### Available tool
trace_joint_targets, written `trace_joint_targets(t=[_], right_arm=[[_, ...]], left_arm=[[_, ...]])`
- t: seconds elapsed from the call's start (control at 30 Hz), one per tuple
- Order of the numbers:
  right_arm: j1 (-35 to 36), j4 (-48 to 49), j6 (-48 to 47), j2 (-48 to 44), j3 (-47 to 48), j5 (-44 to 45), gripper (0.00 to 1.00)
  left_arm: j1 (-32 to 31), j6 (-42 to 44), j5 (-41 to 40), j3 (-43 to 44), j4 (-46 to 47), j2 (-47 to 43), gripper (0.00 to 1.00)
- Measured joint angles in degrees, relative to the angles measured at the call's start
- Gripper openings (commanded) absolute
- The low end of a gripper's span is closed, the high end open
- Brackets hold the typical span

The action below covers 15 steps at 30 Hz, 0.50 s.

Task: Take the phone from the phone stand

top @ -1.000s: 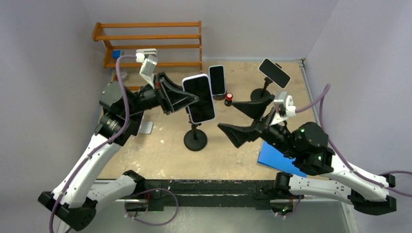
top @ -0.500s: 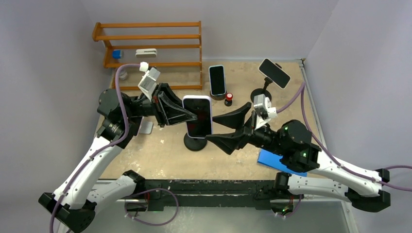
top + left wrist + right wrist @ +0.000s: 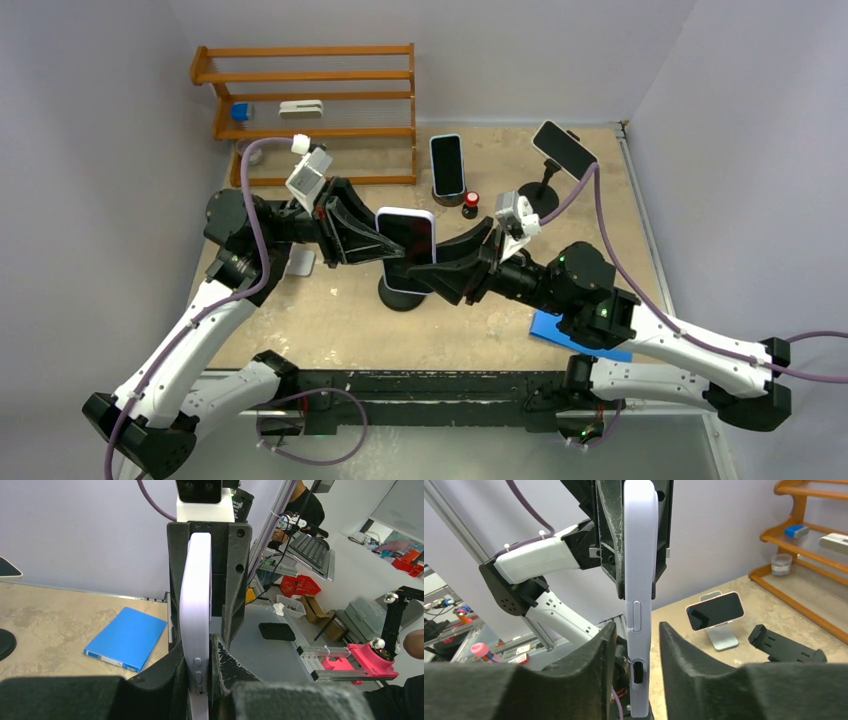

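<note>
On the counter [image 3: 520, 180], the phone stand [image 3: 392, 297] is sitting beneath the white-cased phone [image 3: 410, 235], possibly attached to it. The left pincer [image 3: 390, 245] is clamping one long edge. The right pincer [image 3: 428, 268] is straddling the other, jaws apart. Opposed pulls are risking a twisted, dropped phone.

Pale grey walls [image 3: 120, 120], wooden rack [image 3: 305, 50], tan tabletop [image 3: 330, 310]

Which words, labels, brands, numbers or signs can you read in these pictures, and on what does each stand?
None can be read.
The white-cased phone and the upright phone behind it show dark, blank screens.
The blue book shows no print.
Room clutter in the left wrist view is too small and blurred to read.
</note>
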Motion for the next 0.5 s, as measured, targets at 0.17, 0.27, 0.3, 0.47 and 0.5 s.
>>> trace_joint_targets(t=[0.17,0.27,0.3,0.47,0.5], right_arm=[[0.0,0.0,0.6,1.0,0.0,0.0,0.0],[0.0,-0.4,0.5,0.8,0.0,0.6,0.0],[0.0,-0.6,0.6,0.6,0.0,1.1,0.0],[0.3,-4.4,0.7,-2.4,0.0,10.0,0.0],[0.3,-5.4,0.8,-3.1,0.0,13.2,0.0]], left_arm=[[0.0,0.0,0.1,-0.5,0.6,0.0,0.0],[0.0,0.1,-0.1,-0.7,0.6,0.0,0.5],[0.0,0.6,-0.4,-0.7,0.3,0.0,0.66],[0.0,5.8,-6.2,-0.7,-6.1,-2.4,0.84],[0.0,7.5,-8.8,-0.7,-8.1,-3.4,0.85]])
